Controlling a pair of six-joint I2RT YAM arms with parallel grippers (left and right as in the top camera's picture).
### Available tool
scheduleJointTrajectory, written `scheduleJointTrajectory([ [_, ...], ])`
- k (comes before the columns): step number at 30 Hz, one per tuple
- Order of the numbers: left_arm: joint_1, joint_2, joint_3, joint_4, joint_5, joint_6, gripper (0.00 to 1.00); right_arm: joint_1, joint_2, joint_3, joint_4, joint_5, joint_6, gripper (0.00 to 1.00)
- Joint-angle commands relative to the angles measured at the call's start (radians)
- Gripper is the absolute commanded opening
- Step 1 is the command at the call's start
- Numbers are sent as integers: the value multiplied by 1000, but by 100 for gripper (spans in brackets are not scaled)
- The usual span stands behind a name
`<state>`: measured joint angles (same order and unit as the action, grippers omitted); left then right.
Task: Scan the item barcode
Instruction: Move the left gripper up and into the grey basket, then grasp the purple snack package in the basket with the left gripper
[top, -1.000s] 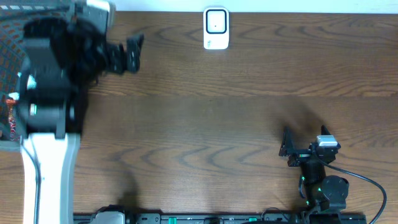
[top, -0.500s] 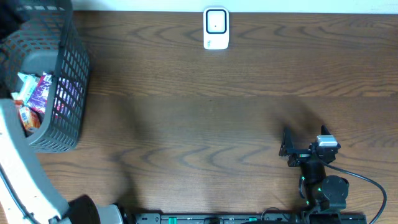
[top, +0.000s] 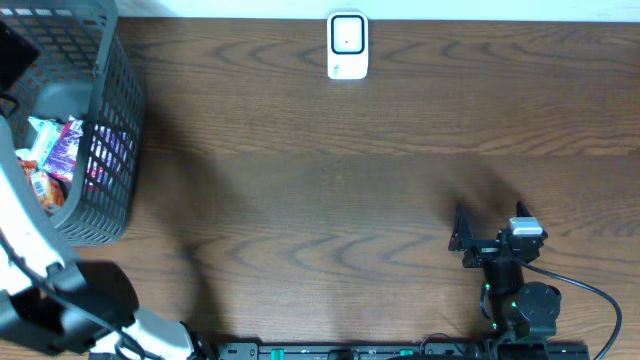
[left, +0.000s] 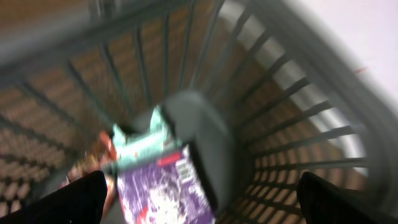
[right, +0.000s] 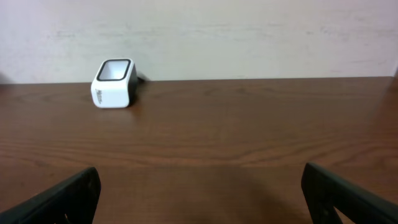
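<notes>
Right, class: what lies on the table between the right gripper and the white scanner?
Nothing but bare wooden table between the right gripper and the scanner; the overhead and right wrist views both show that stretch.

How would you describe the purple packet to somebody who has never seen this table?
Find the grey basket at the left end of the table. Inside it lie a few packets; the purple packet lies beside a pale green packet and an orange one. It alone is purple.

Dark wooden table (top: 300, 200) meets a pale wall (right: 249, 31)
</notes>
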<state>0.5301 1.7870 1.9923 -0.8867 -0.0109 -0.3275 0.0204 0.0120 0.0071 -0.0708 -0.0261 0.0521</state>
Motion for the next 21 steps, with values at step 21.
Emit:
scheduleJointTrajectory([
  [21,45,433,-12,-426,8,-329,98,-15,-5,-2,-4,5,10,99],
])
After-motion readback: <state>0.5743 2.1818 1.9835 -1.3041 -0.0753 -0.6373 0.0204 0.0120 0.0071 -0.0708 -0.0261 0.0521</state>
